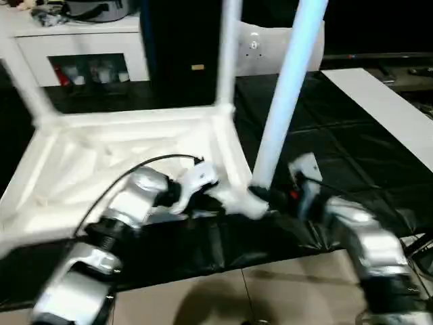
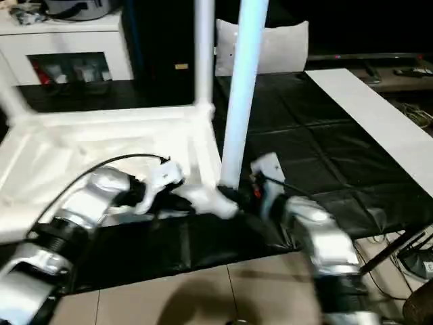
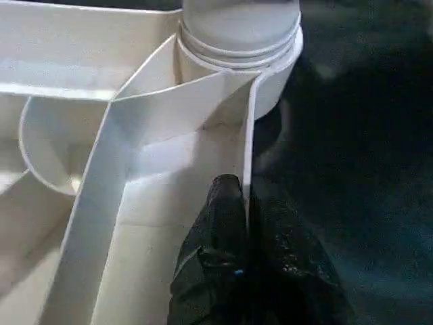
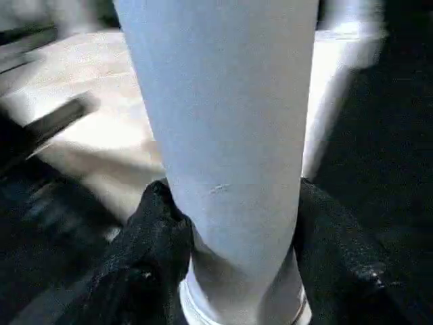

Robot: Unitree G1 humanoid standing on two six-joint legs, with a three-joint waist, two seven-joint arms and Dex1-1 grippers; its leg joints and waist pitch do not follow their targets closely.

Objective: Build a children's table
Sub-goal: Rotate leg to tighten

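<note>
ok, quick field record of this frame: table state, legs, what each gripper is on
tabletop: upside down on the black mat, ribbed underside facing up
far legs: one standing in the far right corner, another in the far left corner
near leg: upright at the near right corner socket
left gripper: shut on the tabletop's side wall beside that socket
right gripper: fingers either side of the near leg's base, gripping it
background: white cabinet, cushion
</note>
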